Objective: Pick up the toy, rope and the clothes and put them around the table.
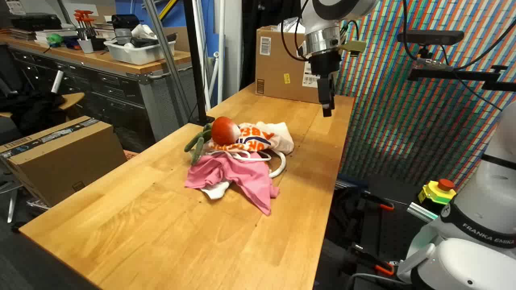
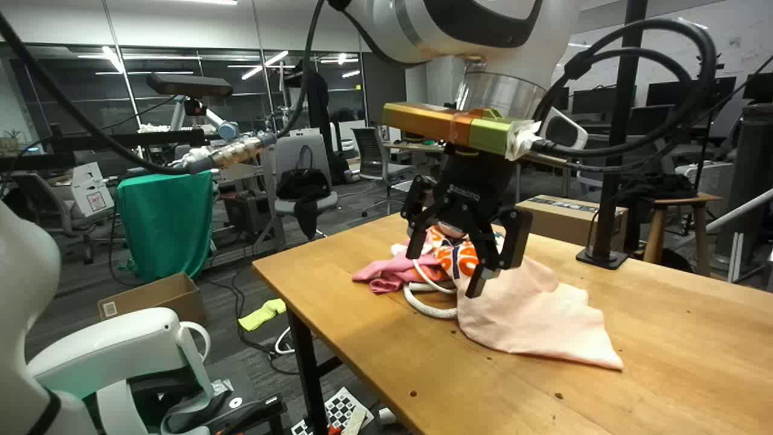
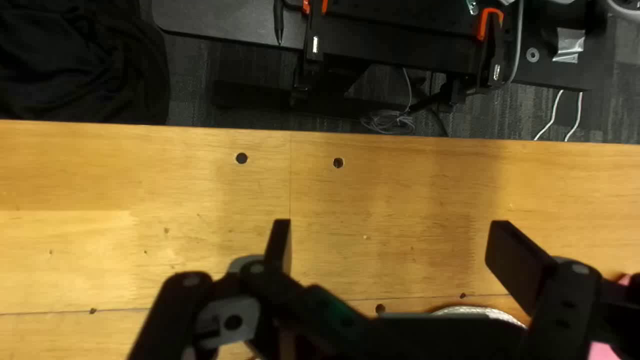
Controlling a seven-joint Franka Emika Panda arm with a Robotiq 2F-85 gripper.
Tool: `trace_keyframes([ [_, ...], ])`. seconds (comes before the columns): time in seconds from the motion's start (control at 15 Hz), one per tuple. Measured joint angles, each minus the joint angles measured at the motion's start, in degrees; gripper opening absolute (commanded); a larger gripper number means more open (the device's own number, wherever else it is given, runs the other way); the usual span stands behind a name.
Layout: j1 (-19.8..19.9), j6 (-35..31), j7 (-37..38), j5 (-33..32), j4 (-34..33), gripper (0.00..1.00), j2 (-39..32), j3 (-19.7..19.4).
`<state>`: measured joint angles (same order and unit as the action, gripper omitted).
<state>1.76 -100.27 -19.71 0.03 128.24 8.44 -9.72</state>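
A pile lies on the wooden table. It holds a pink cloth, a peach cloth with orange letters, a bit of white cloth, a white rope, a red and white round toy and a green toy. The peach cloth, rope and pink cloth also show in an exterior view. My gripper is open, empty and above the table beside the pile. In the wrist view bare wood lies between its fingers; the rope is partly hidden.
A large cardboard box stands at the table's end. A black post is fixed at a table edge. The table's long edge shows in the wrist view, with dark equipment beyond it.
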Motion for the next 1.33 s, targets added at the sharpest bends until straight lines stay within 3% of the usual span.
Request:
trace_keyframes([
  [0.73,0.42,-0.09,-0.01,0.00,-1.02,1.00,-1.43,0.94],
  [1.33,-2.79,-1.80,3.81,2.34,-9.92,1.00,-8.52,9.05],
])
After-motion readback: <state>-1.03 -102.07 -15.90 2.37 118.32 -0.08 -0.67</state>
